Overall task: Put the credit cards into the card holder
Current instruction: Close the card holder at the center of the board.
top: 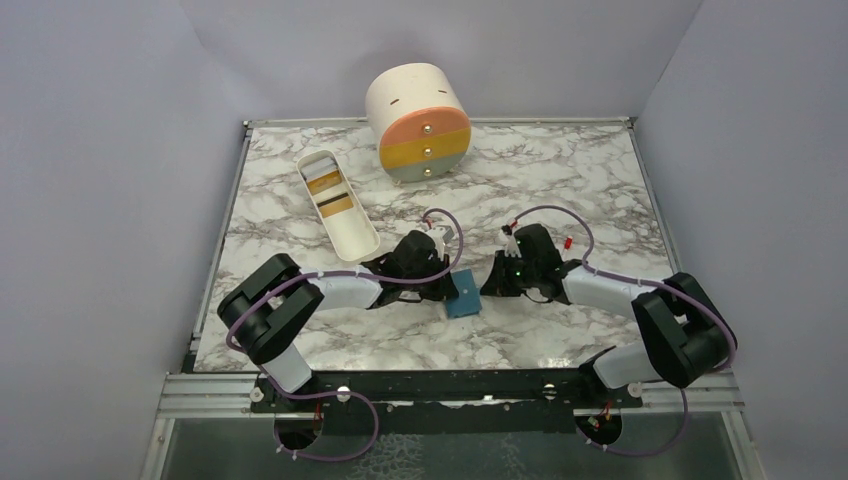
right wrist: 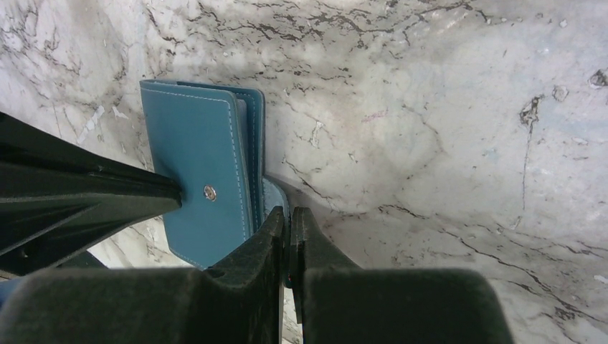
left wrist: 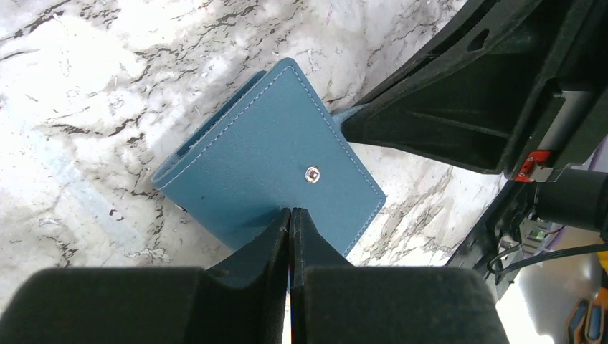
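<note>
**Asker:** Where is the holder for the cards?

**Describer:** A small, flat, blue stitched folding card holder (top: pixel 465 293) lies on the white, grey-veined marble worktop (top: pixel 560 180). It is about midway between the left and right edges and nearer the near edge. It is folded closed, with a small silvery snap stud (left wrist: pixel 312 173) on its upper face.

**Asker:** What are the two arms doing?

**Describer:** They meet at it, one from each side. The left tool (left wrist: pixel 290 213) has its two black fingers pressed together with no gap. Its tips sit over one edge of the card holder and seem to pinch the cover there, though the close view makes that hard to confirm. The right tool (right wrist: pixel 288 213) is also closed tight, its tips nipping a small blue tab (right wrist: pixel 274 197) at the opposite edge.

**Asker:** And the cards?

**Describer:** Gold credit cards (top: pixel 338 206) lie in a long white oval-ended tray (top: pixel 360 243) toward the far left corner, well apart from the card holder. A cream cylinder with orange, yellow and grey drawers (top: pixel 415 100) sits at the middle of the far edge.
</note>
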`<act>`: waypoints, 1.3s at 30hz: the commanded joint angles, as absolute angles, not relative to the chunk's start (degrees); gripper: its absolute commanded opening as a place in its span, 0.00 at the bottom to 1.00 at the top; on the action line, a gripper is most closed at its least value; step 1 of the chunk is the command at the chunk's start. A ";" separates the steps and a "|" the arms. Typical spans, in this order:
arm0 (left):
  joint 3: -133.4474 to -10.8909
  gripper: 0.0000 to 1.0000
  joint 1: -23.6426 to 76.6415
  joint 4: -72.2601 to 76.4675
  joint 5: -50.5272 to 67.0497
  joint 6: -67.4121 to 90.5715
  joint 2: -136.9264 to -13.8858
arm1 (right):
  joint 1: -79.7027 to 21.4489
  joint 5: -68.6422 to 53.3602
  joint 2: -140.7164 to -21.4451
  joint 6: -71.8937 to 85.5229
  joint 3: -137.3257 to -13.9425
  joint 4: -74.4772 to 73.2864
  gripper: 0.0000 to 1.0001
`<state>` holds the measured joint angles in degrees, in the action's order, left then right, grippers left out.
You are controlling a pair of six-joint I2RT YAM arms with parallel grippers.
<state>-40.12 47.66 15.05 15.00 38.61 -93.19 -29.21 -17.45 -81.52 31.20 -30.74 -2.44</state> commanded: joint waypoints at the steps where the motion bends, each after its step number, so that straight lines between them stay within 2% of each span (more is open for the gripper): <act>1: -40.95 0.07 47.81 11.92 11.86 35.76 -94.67 | -29.53 -16.49 -78.91 30.83 -31.85 -4.90 0.07; 6: -40.98 0.06 47.81 12.03 12.25 35.64 -96.60 | -29.53 -17.36 -76.59 31.35 -32.60 -6.48 0.16; 14: -40.80 0.06 47.81 12.17 12.41 35.61 -96.78 | -29.53 -19.26 -75.59 32.08 -33.45 -6.53 0.22; 27: -40.48 0.07 47.81 13.15 13.04 36.34 -96.83 | -29.56 -23.76 -76.73 33.00 -33.45 -2.84 0.27; 39: -39.99 0.07 47.81 13.89 13.80 37.01 -96.74 | -29.62 -25.91 -80.84 35.00 -33.06 0.98 0.27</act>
<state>-41.10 47.64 15.20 14.63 37.74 -94.85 -29.21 -23.55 -79.44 33.82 -32.45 -2.44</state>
